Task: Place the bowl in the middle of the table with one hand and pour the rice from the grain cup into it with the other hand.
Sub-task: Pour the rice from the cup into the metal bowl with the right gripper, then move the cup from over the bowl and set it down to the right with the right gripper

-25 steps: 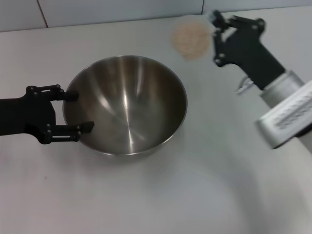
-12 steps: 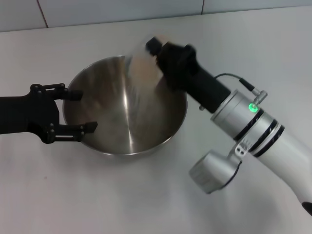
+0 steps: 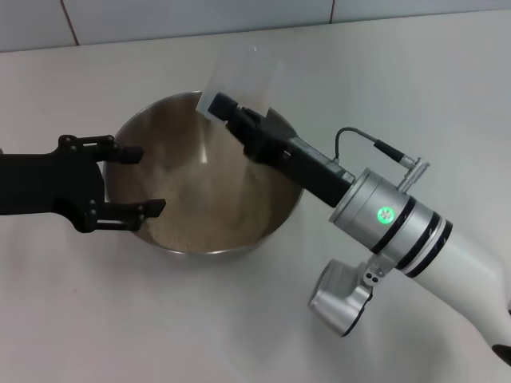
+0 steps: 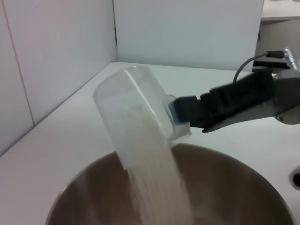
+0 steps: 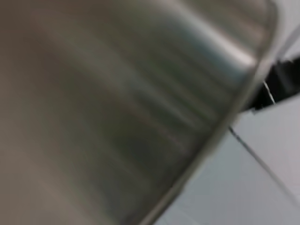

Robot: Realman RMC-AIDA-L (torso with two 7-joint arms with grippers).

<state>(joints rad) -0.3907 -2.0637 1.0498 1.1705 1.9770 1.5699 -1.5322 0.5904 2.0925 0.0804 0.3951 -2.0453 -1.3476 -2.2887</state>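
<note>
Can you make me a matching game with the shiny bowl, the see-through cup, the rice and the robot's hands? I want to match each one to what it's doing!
Things:
1. bowl
2. grain cup
3. rice
4. left gripper

What it is doing:
A. tipped over above the far rim, held by the right gripper
B. open, both fingers reaching over the bowl's left rim
C. standing on the white table
D. streaming down and piling on the metal bottom

Pairs: 1-C, 2-A, 3-D, 4-B
</note>
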